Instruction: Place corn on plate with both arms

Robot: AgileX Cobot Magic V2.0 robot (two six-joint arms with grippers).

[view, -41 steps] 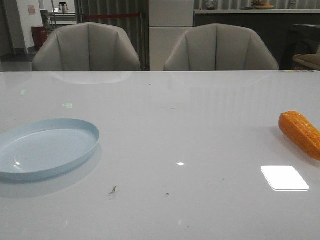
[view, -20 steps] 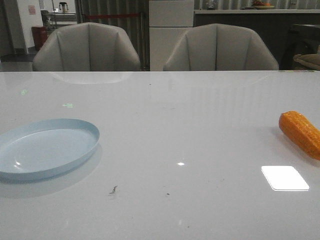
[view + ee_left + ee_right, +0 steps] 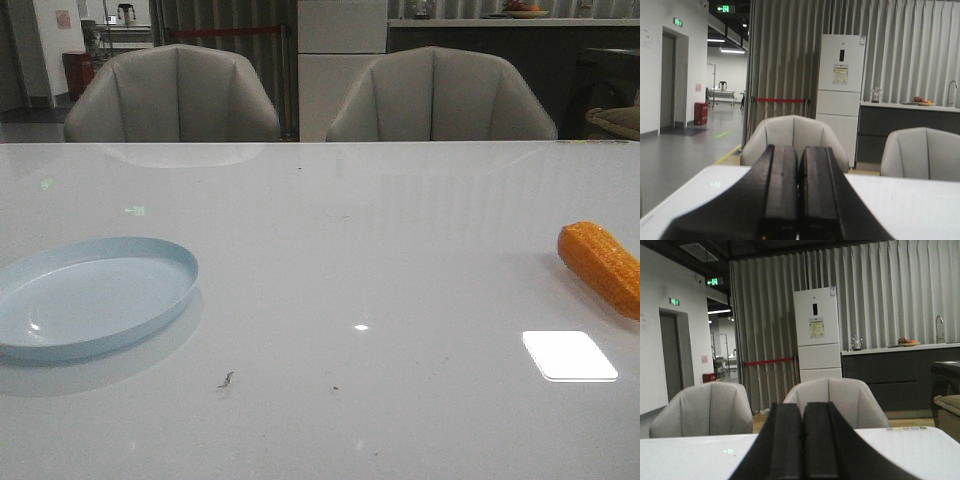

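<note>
The orange corn [image 3: 603,266] lies on the white table at the far right edge of the front view, partly cut off by the frame. The pale blue plate [image 3: 90,297] sits empty at the left of the table. Neither arm shows in the front view. My left gripper [image 3: 799,150] shows only in the left wrist view, its black fingers pressed together with nothing between them, pointing level over the table toward the chairs. My right gripper [image 3: 802,406] shows only in the right wrist view, likewise shut and empty. Neither wrist view shows the corn or the plate.
The glossy white table [image 3: 340,250] carries a bright light reflection [image 3: 569,355] near the corn and a few dark specks [image 3: 227,379] at the front. Two grey chairs [image 3: 172,95] stand behind the far edge.
</note>
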